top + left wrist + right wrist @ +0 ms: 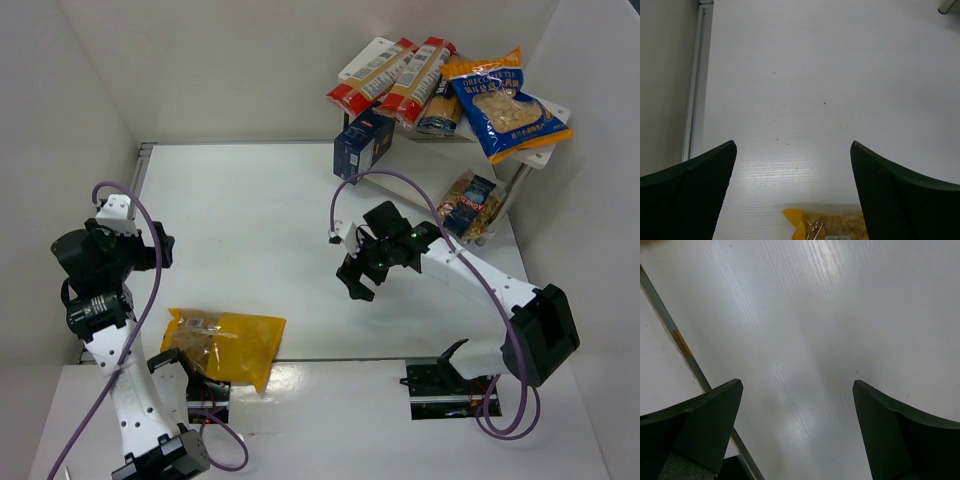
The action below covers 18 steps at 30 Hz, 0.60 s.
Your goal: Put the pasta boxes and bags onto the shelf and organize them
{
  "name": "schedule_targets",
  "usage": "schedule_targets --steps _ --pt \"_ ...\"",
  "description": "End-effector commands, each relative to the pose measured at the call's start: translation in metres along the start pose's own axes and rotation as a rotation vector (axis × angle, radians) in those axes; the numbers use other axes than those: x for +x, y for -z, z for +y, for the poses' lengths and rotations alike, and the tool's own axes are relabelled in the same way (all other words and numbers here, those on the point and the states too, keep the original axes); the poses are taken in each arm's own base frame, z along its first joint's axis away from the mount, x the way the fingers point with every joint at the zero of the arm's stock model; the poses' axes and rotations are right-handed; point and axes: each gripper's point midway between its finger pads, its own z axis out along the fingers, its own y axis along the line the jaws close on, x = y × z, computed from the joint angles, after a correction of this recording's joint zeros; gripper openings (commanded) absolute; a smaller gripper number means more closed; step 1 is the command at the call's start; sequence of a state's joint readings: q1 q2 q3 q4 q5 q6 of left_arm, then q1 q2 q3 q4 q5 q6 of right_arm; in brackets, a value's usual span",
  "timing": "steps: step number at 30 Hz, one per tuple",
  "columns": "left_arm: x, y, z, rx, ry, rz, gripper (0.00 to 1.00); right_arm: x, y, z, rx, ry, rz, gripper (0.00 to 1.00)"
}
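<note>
The shelf (357,63) stands at the table's far right corner. Two long red-and-cream boxes (384,73) lie on its top board beside a blue-and-orange bag (503,106). A dark blue box (362,144) stands at its left end, and a small clear bag (470,204) lies low under the top board. A yellow bag (225,344) lies flat at the near left edge; its end (832,225) shows low in the left wrist view. My left gripper (158,250) (792,145) is open above bare table, just beyond that bag. Mid-table, my right gripper (358,282) (796,382) is open and holds nothing.
White walls close in the table on the left, back and right. A metal rail (696,85) runs along the left edge. Another pack (440,114) lies tucked under the red-and-cream boxes. A purple cable (370,178) loops over the table near the dark blue box.
</note>
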State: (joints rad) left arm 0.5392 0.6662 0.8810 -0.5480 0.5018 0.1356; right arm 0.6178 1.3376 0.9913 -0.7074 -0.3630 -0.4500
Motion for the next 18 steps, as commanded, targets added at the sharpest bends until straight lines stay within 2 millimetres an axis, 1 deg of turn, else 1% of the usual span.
schedule_targets --steps 1,3,5,6,8,9,10,11,12,13,14,15,16,18 --pt "-0.006 0.000 0.002 -0.005 -0.032 -0.026 1.00 -0.015 0.008 0.002 0.016 0.015 -0.063 0.99" --pt "-0.006 -0.001 0.004 -0.011 -0.025 -0.014 1.00 -0.016 0.010 0.002 0.019 0.018 -0.071 0.99" --pt "-0.005 -0.002 -0.002 0.036 -0.028 0.002 1.00 -0.017 0.010 0.003 0.011 0.029 -0.075 0.99" --pt "-0.002 -0.005 -0.003 0.066 -0.058 0.026 1.00 -0.018 0.012 0.004 0.015 0.032 -0.082 0.99" --pt "-0.001 -0.002 -0.016 0.152 -0.126 0.074 1.00 -0.018 0.012 0.004 0.015 0.032 -0.082 0.99" --pt "0.006 -0.008 -0.021 0.232 -0.272 0.114 1.00 -0.018 0.012 0.004 0.015 0.032 -0.082 0.99" --pt "0.018 0.000 -0.031 0.299 -0.328 0.184 1.00 -0.018 0.012 0.004 0.015 0.032 -0.082 0.99" --pt "0.027 -0.004 -0.036 0.377 -0.488 0.216 1.00 -0.018 0.012 0.004 0.015 0.032 -0.082 0.99" --pt "0.045 0.002 -0.042 0.434 -0.533 0.289 1.00 -0.018 0.012 0.004 0.015 0.032 -0.082 0.99" --pt "0.052 0.004 -0.040 0.454 -0.607 0.333 1.00 -0.018 0.012 0.004 0.015 0.032 -0.082 0.99" --pt "0.061 0.004 -0.043 0.513 -0.656 0.374 1.00 -0.018 0.012 0.003 0.015 0.043 -0.082 0.99" --pt "0.070 0.011 -0.054 0.614 -0.732 0.405 1.00 -0.017 0.010 0.003 0.012 0.040 -0.075 0.99" --pt "0.082 0.010 -0.058 0.683 -0.742 0.450 1.00 -0.014 0.010 0.002 0.017 0.036 -0.063 0.99" --pt "0.098 0.016 -0.068 0.805 -0.775 0.509 1.00 -0.010 0.005 0.000 0.016 0.028 -0.040 0.99"
